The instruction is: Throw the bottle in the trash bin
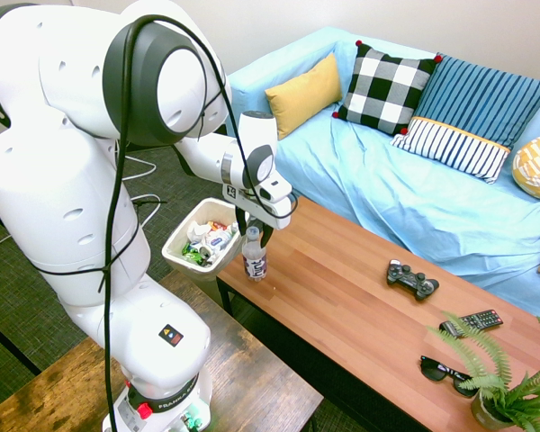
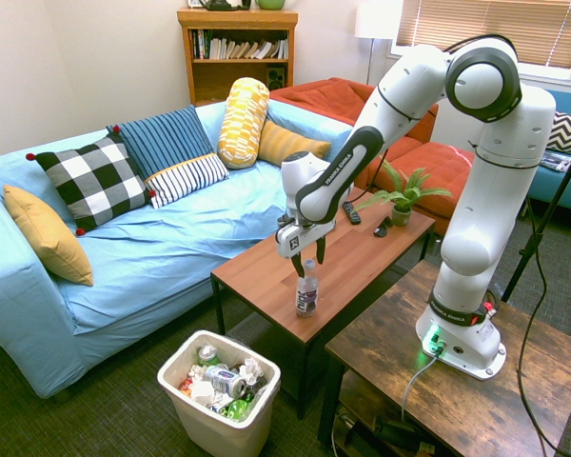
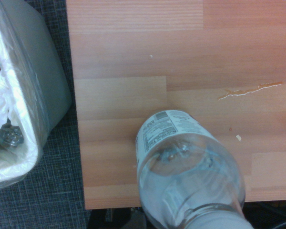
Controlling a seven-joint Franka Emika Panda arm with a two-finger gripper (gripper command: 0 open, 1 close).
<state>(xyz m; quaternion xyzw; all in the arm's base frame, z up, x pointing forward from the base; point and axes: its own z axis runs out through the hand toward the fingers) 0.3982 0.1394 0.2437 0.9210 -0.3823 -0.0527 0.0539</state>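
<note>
Clear bottle (image 2: 307,289) upright, cap hidden between fingers (image 2: 309,268), grip unclear, trash bin (image 2: 200,419) below.

bottle (image 3: 188,167) cap cropped (wrist view), bin (image 3: 35,95) cropped

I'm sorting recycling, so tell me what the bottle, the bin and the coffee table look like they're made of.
The bottle: clear, glossy plastic, see-through with a printed label. The trash bin: white matte plastic, probably, with rounded moulded corners. The coffee table: wood or wood-look laminate, with visible grain strips.
</note>
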